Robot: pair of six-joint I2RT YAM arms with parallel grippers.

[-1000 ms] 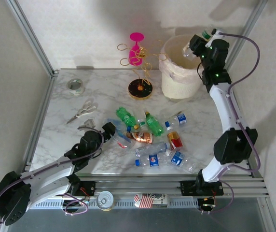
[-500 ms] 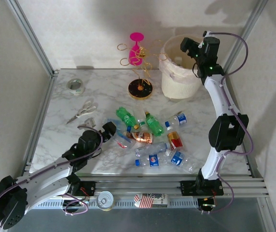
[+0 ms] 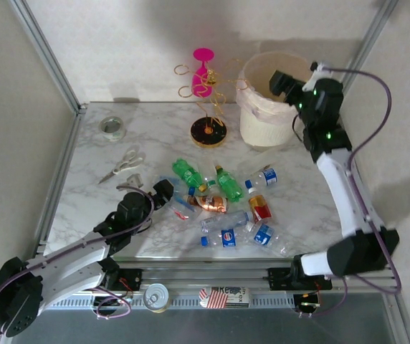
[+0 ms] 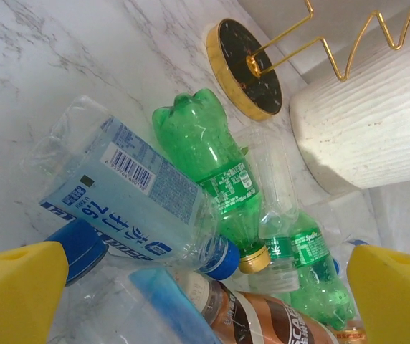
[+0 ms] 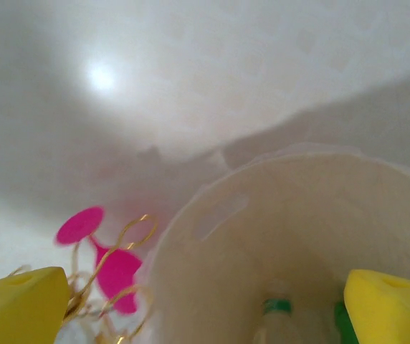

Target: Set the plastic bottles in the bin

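Several plastic bottles lie heaped mid-table: green ones (image 3: pixel 187 172), an orange-brown one (image 3: pixel 211 203), and clear ones with blue labels (image 3: pixel 226 236). My left gripper (image 3: pixel 163 192) is open at the pile's left edge. Between its yellow fingertips (image 4: pixel 18 290) lie a clear blue-labelled bottle (image 4: pixel 126 186), a green bottle (image 4: pixel 212 154) and the brown bottle (image 4: pixel 262 315); it grips none of them. My right gripper (image 3: pixel 280 82) hangs open and empty over the cream bin (image 3: pixel 262 129). In the right wrist view, the right gripper (image 5: pixel 205 315) looks down the bin's wall (image 5: pixel 226 236) at a bottle with a green band (image 5: pixel 277 309) inside.
A gold stand (image 3: pixel 208 131) holding a pink glass (image 3: pixel 203 72) stands just left of the bin. A tape roll (image 3: pixel 112 127) and scissors (image 3: pixel 122 163) lie far left. A tin can (image 3: pixel 155 295) sits on the front rail. Metal frame posts border the table.
My right gripper has opened over the bin, let go of a clear bottle, and its arm has shifted slightly right. The left gripper has hardly moved.
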